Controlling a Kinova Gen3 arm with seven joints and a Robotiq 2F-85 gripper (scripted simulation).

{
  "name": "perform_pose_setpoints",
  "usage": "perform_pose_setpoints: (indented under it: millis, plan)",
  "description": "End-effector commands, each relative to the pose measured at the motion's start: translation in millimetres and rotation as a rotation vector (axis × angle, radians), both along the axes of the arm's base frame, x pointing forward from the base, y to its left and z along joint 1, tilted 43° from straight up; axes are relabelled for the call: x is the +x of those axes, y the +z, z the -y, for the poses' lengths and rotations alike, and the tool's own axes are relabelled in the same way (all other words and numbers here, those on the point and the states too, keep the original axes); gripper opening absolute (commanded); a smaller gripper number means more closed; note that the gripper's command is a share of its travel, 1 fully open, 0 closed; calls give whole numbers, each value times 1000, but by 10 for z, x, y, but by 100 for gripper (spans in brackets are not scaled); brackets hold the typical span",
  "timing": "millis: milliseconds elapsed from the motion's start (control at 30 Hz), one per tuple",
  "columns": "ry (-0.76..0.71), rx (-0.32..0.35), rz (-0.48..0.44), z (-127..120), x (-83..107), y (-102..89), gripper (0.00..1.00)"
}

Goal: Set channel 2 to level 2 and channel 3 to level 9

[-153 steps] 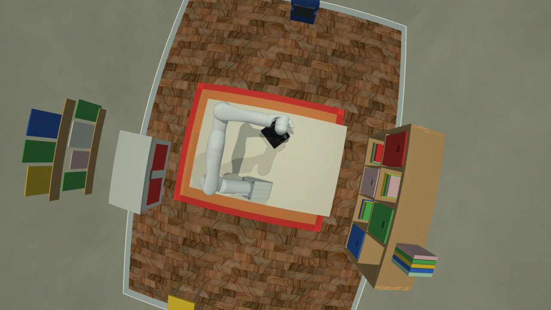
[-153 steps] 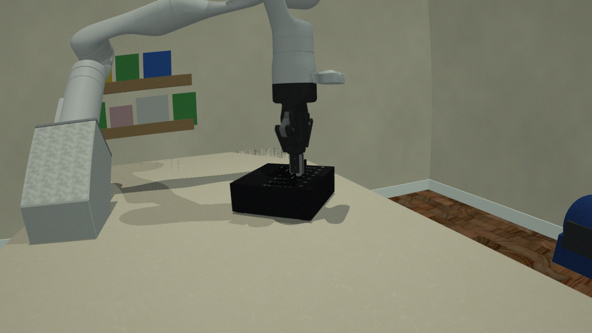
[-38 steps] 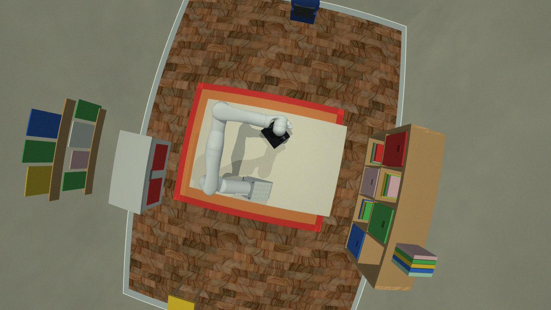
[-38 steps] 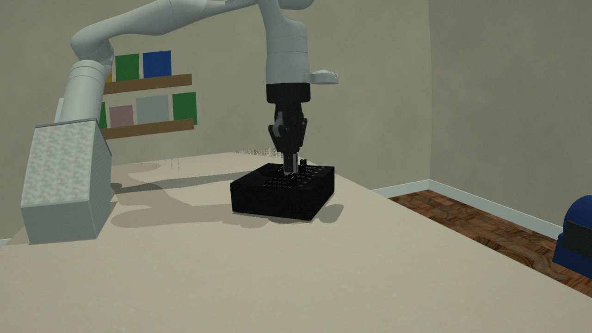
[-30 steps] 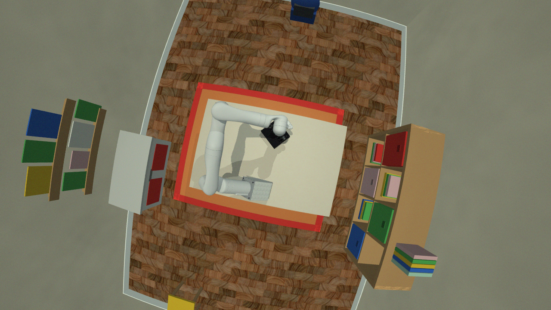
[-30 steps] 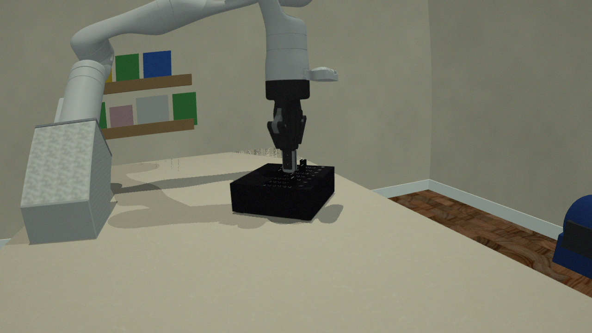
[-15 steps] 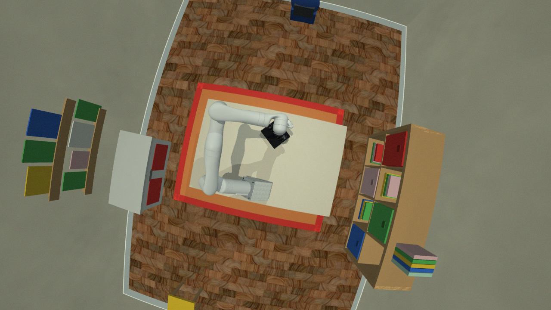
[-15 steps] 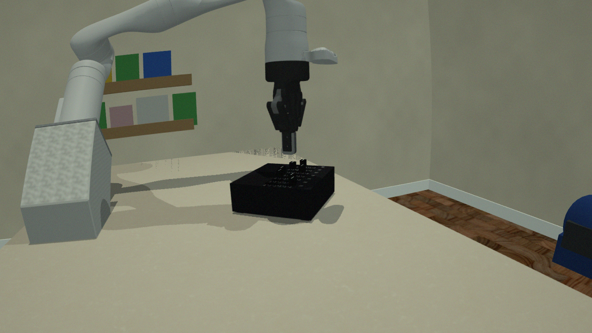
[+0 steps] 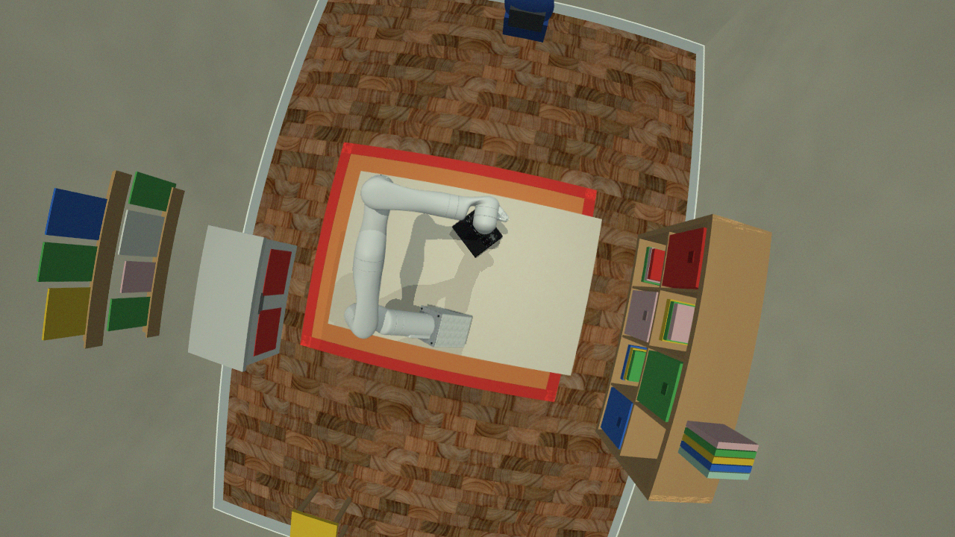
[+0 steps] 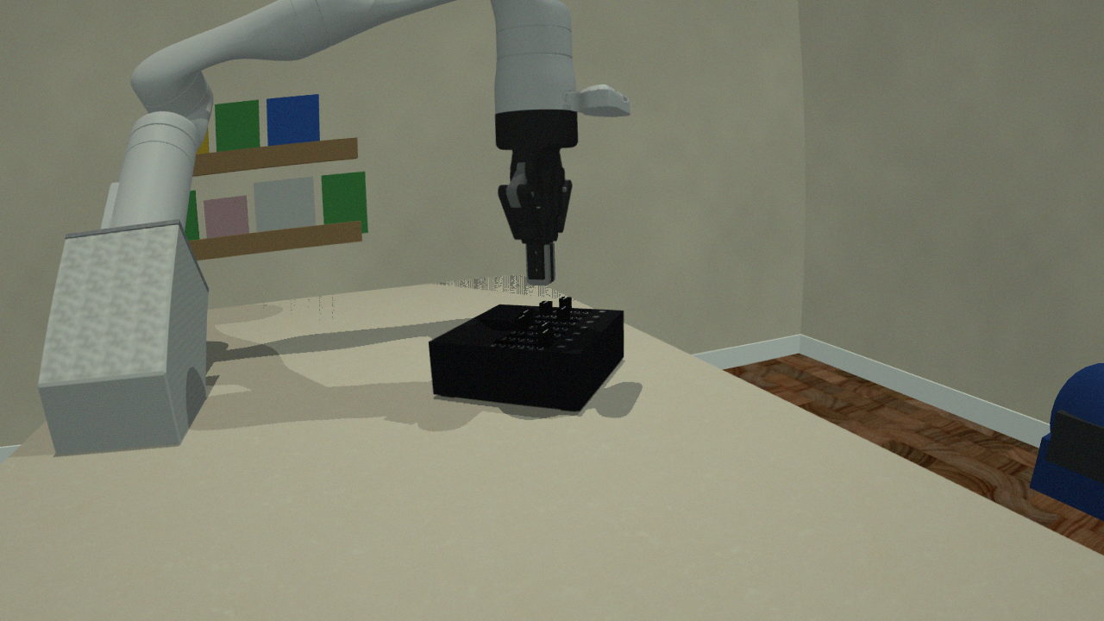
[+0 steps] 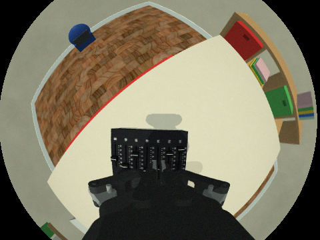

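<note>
The lighting desk [image 10: 529,359] is a black box standing flat on the beige table; it also shows in the overhead view [image 9: 477,236] and in the wrist view [image 11: 149,151]. Its row of several faders runs across the top, and two caps [image 10: 555,303] stand out near the far edge. The levels are too small to read. My gripper [image 10: 542,273] hangs straight down a short way above the far part of the desk and touches nothing. Its fingers stand almost together with nothing between them. In the wrist view the gripper's body hides the desk's near edge.
The arm's grey base box [image 10: 119,332] stands on the table to the left. The table's right edge drops to the wooden floor, where a blue object [image 10: 1073,448] sits. A bookcase [image 9: 674,347] and a white cabinet [image 9: 230,297] stand off the table.
</note>
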State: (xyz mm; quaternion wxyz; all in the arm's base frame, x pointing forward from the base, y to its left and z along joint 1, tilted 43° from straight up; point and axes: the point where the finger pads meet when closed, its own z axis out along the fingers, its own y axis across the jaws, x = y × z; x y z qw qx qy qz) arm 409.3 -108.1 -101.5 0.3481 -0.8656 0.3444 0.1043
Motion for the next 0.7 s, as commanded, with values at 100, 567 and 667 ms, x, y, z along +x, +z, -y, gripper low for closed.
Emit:
perform_pose_setpoints:
  millis: [100,567,667]
  plan:
    - [-1,-1,1,41,1,40,100]
    - [-1,-1,1,380,-30,410,100]
    - [-1,-1,1,460,-37,498,100]
